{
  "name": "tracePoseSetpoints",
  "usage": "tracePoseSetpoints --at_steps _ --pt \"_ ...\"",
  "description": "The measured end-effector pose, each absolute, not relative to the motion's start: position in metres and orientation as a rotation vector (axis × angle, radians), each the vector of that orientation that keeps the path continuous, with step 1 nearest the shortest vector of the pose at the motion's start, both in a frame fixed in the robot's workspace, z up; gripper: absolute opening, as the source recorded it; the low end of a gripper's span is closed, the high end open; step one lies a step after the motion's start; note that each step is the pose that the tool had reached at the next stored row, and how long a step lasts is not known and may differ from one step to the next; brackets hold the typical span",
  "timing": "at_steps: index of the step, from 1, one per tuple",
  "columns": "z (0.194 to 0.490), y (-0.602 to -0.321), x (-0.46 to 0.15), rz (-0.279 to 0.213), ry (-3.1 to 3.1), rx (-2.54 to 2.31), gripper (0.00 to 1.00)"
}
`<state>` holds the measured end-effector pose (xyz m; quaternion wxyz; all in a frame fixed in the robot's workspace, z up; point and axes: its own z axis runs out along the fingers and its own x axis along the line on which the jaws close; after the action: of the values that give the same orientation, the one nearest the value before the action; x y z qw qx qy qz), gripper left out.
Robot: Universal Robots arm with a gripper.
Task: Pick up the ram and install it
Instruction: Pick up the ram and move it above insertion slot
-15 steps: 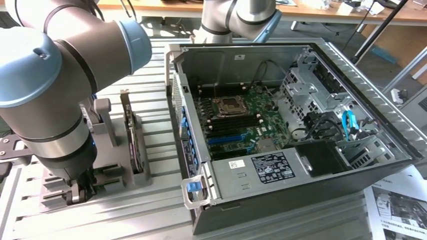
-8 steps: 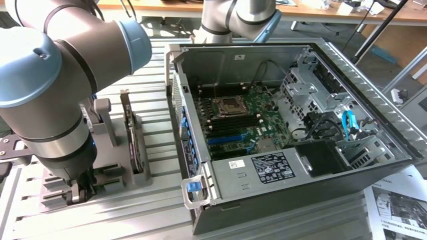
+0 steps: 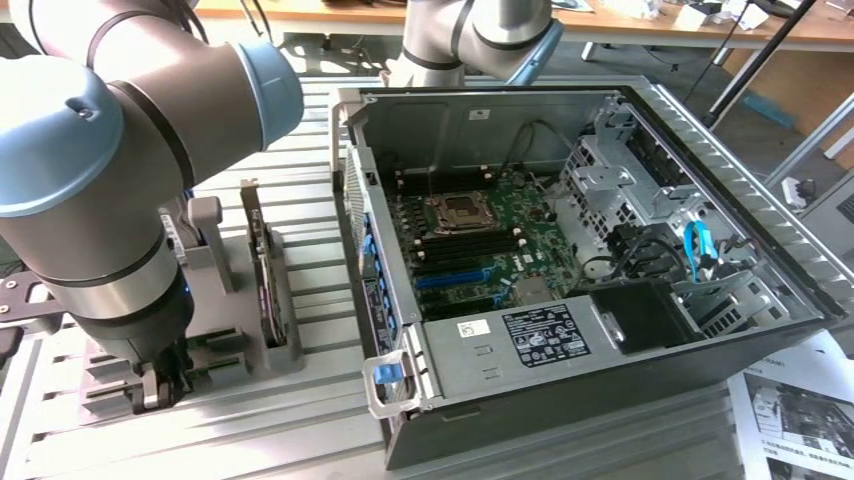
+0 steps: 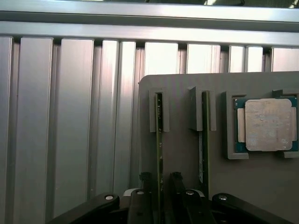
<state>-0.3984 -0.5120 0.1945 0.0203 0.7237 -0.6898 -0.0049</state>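
The pick-up was in hand: the gripper [image 4: 160, 181] stood open astride the ram [image 4: 160, 144], upright in its grey holder [image 4: 180, 140], and closing would call for a squarely centred squeeze

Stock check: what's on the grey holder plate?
Two sticks edge-on in slots: the ram, straddled by the pincer, and a second stick. A processor chip in a recess. The pincer hides the sticks' near ends.
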Motion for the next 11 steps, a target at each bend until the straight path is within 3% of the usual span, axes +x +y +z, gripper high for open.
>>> tracePoseSetpoints --at_steps 4,6,11 --pt "0.1945 -0.5120 -0.3984 -0.015 -2.140 2.245 0.29" --pt "0.1945 -0.5120 -0.3984 -0.015 -2.139 2.245 0.15" --pt "0.1945 -0.5120 -0.3984 -0.015 -2.139 2.245 0.15"
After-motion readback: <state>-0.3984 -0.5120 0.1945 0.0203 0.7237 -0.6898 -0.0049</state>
